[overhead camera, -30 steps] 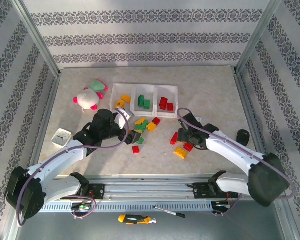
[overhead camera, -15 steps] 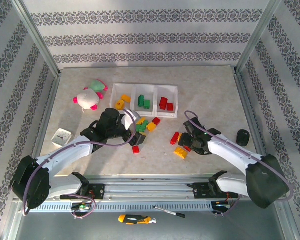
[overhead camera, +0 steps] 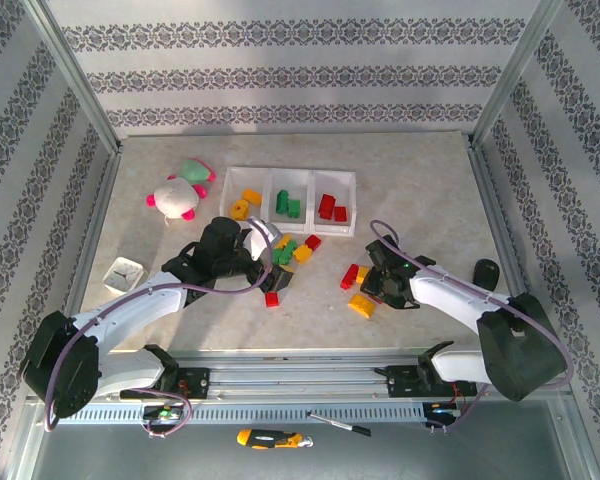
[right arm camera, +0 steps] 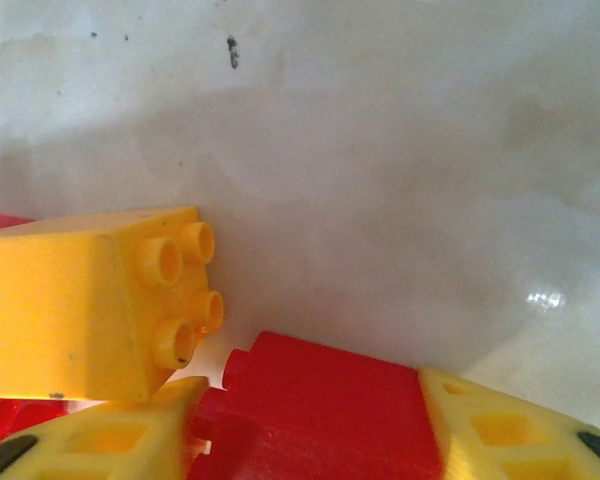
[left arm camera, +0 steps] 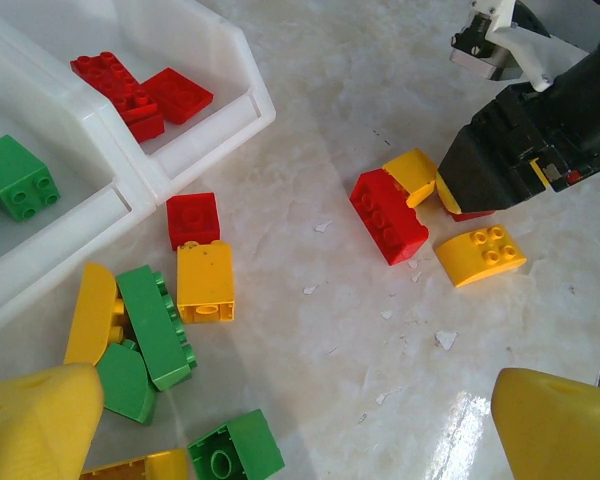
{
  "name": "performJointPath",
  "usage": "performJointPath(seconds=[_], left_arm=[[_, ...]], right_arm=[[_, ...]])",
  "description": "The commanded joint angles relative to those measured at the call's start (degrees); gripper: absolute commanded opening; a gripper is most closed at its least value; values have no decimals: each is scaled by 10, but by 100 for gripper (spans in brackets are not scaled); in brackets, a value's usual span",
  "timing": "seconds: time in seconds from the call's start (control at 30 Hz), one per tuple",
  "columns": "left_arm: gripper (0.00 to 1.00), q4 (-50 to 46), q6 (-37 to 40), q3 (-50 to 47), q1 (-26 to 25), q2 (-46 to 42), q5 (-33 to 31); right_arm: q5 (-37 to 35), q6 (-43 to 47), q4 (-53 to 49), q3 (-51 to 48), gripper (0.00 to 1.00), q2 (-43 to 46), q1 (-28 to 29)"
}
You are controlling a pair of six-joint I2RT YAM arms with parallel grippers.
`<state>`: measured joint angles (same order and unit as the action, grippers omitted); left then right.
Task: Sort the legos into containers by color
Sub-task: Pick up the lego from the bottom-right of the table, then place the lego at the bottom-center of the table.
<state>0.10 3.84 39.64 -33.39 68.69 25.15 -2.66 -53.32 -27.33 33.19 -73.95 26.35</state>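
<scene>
Ok, nearest me a curved yellow pc (overhead camera: 360, 305) lies loose on the table (overhead camera: 430, 190). Just past it my R gripper (overhead camera: 380, 286) is down low, fingers (right arm camera: 110, 440) pinched on a red brick (right arm camera: 320, 410), w/ a yellow brick (right arm camera: 80, 310) just beside it. L gripper (left arm camera: 295, 430) hangs wide open, nothing in it, over a pile of loose legos (overhead camera: 288, 250) in green, yellow and red. Farther back I see the containers (overhead camera: 290, 170): yellow pcs in the left bin, green in the mid, red in the right.

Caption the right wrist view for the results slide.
Right hand pinching a red brick on the table, a yellow brick lying close beside it.
</scene>
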Motion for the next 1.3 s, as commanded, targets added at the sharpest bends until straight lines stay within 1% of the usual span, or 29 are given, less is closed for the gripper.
performJointPath(seconds=[0.0, 0.27, 0.43, 0.57, 0.87, 1.0, 1.17, 1.27], left_arm=[[99, 13, -6, 14, -12, -9, -2], [99, 19, -5, 11, -14, -11, 0], [99, 32, -10, 4, -15, -12, -6], [99, 39, -11, -4, -16, -13, -20], [99, 18, -2, -11, -20, -31, -35], [99, 15, -4, -13, -22, -35, -43], [99, 11, -8, -15, -22, -38, -50], [99, 6, -4, -13, -23, -37, -54]], right_arm=[[-1, 7, -4, -1, 44, 7, -5], [-14, 40, -31, 47, 43, 52, 0], [-33, 73, -19, 115, 42, 36, 4], [-36, 109, 22, 208, 43, -40, 4], [-59, 192, 33, 445, 43, -254, -8], [-52, 212, 29, 521, 44, -332, -20], [-42, 230, -6, 614, 49, -415, -33], [-25, 239, -9, 636, 57, -431, -38]])
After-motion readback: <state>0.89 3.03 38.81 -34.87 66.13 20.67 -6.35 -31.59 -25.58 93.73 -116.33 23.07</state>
